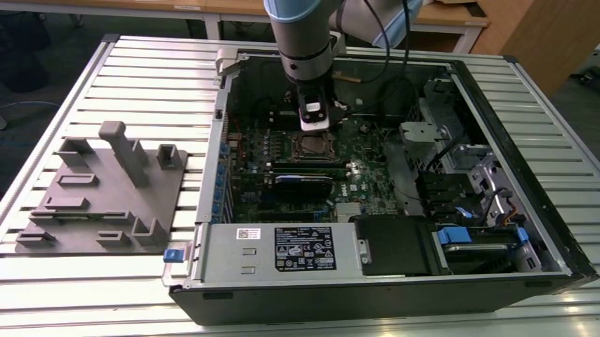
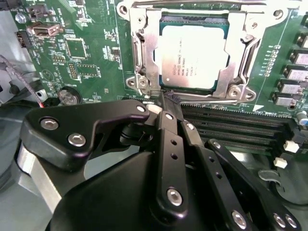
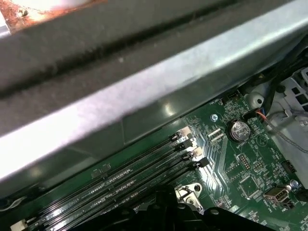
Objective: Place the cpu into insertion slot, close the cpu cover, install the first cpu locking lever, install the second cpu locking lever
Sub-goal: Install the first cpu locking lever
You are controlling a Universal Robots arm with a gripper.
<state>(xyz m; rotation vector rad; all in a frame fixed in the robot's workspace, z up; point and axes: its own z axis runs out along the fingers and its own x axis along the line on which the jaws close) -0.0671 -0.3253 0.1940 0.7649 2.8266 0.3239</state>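
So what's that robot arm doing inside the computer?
The robot arm is reaching down into an open computer case. Its gripper hangs right at the edge of the insertion slot on the green board. The cpu is already sitting in the slot, and the silver cpu cover lies down around it like a frame. I can't tell whether the locking levers are fastened.

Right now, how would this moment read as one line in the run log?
cpu: seated flat | cpu cover: down, framing cpu | gripper: shut, tip at cpu cover edge
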